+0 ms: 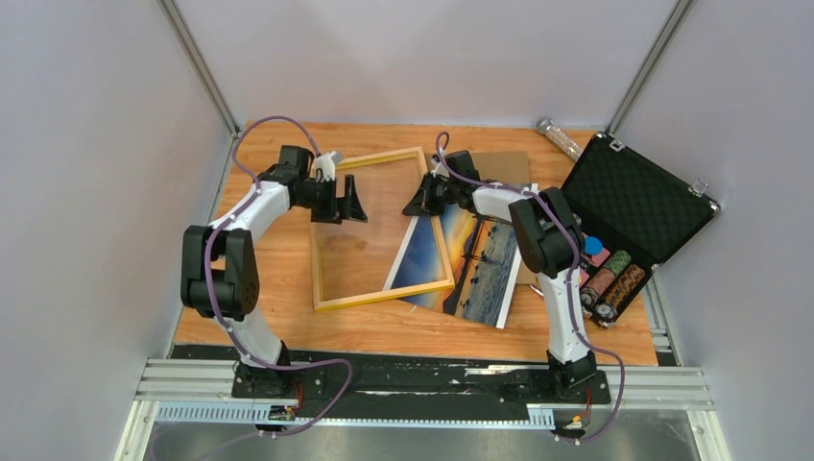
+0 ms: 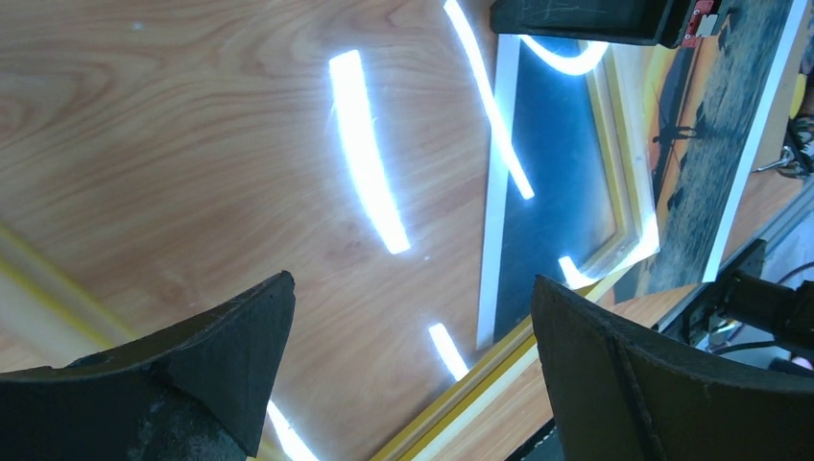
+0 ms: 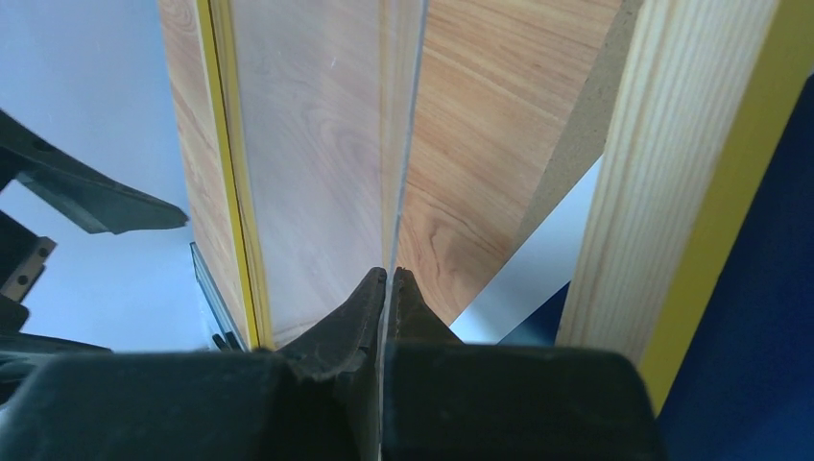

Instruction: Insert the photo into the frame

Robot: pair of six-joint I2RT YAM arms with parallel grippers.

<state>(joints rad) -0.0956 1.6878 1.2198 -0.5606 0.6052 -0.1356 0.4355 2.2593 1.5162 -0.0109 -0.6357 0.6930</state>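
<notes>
Not done: photo (image 1: 485, 264) lies centre-right on worktop (image 1: 288, 327), left edge under the frame (image 1: 382, 297); left pincer (image 1: 347, 204) gapes empty, right pincer (image 1: 422, 200) fully closed at frame's upper-right corner.

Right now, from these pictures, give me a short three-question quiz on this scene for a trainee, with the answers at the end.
1. True or false: the photo lies wholly inside the frame.
2. Which gripper stands open? A left, B right, C both.
3. Fill in: the open black case sits at the ___ edge of the table.
Key: 1 false, the photo sticks out from under the frame's right rail. 2 A, the left gripper is open and the right gripper is shut. 3 right.
</notes>
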